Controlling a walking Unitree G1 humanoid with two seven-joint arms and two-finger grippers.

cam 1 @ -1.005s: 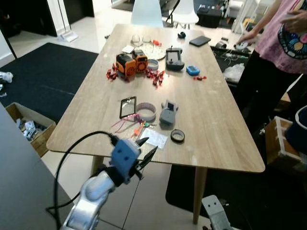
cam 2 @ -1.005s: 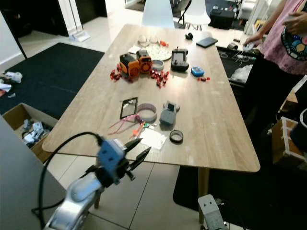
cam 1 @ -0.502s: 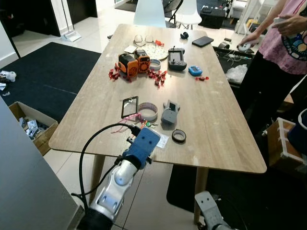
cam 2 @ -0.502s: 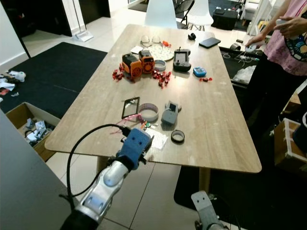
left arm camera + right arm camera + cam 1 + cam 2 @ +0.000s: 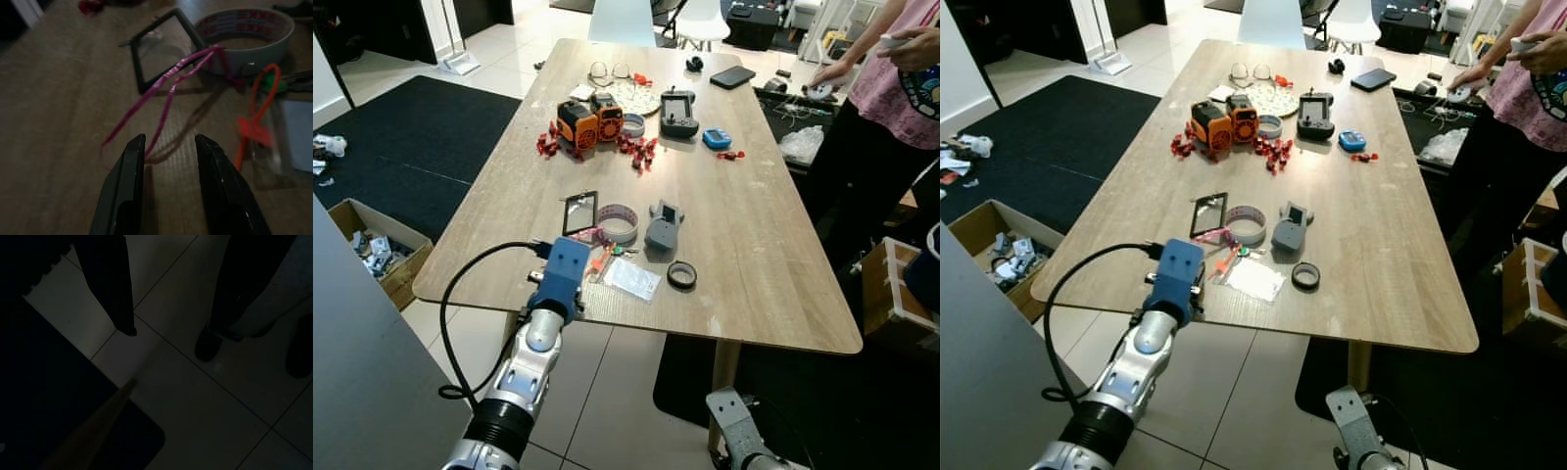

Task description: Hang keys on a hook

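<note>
Fingers of the left gripper (image 5: 166, 147) stand apart, empty, straddling the pink lanyard (image 5: 161, 88) of the keys (image 5: 607, 257) at the table (image 5: 754, 225) edge, probably to pinch it.

The left arm (image 5: 524, 367) was extended forward with its left gripper (image 5: 168, 147) held open, while the right gripper (image 5: 171, 328) hung idle, fingers apart.
</note>
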